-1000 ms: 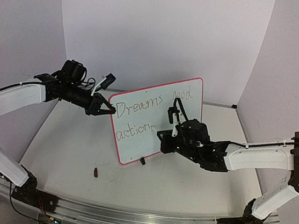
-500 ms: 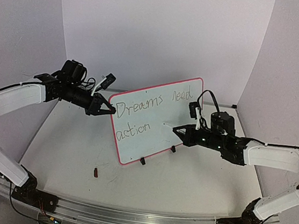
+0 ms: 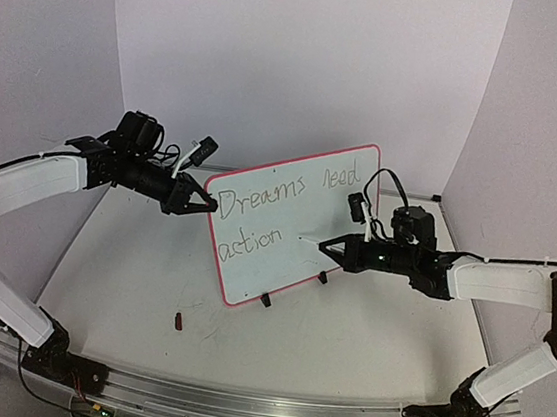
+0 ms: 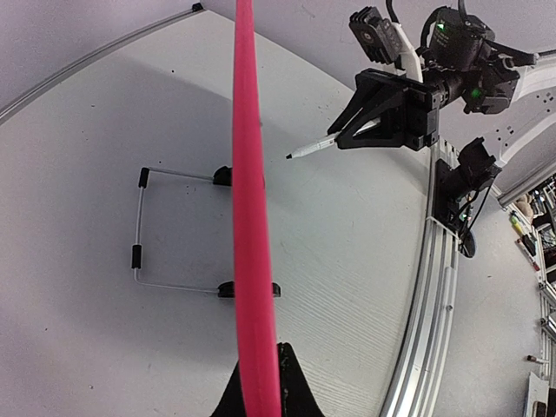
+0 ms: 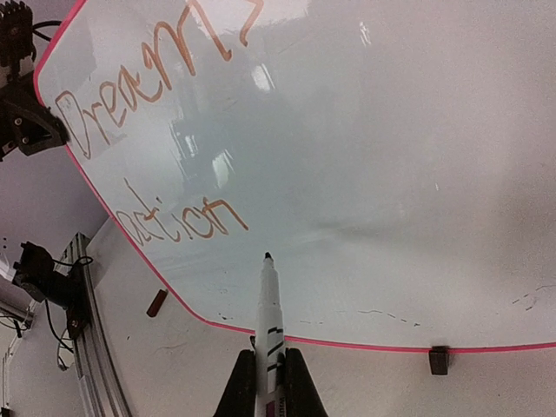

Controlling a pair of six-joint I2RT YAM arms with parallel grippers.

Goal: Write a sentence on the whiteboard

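What worries me most is a stray stroke. My right fingers [image 3: 333,245] hold the white marker pen with a dark tip [image 5: 268,300] aimed at the small glossy whiteboard with a thin red frame [image 3: 261,272]. The tip sits just below and right of the word "action" in the thin dark handwritten sentence [image 3: 259,204], which reads "Dreams need action". From my left wrist the tip stands just off the whiteboard's face, with a sliver of gap. Any drift toward the whiteboard would leave a dot or line I did not mean, and a sideways sweep could smear the letters beside it.

The other risk is the whiteboard itself. It stands on small black feet [image 3: 265,300] on the white bench [image 3: 129,282], and I steady it only at its left edge. A hard push from the pen, well away from that edge, could swing it round my grip or rock it off its feet. The frame looks thin and slick, so I judge my hold there could slide.

My left fingers [image 4: 261,391] are pinched narrow on the red frame at the whiteboard's left edge, one finger on each face. My right fingers are closed tight round the pen's barrel, well back from the tip, and touch nothing else. Held that far back, the pen could twist under pressure.
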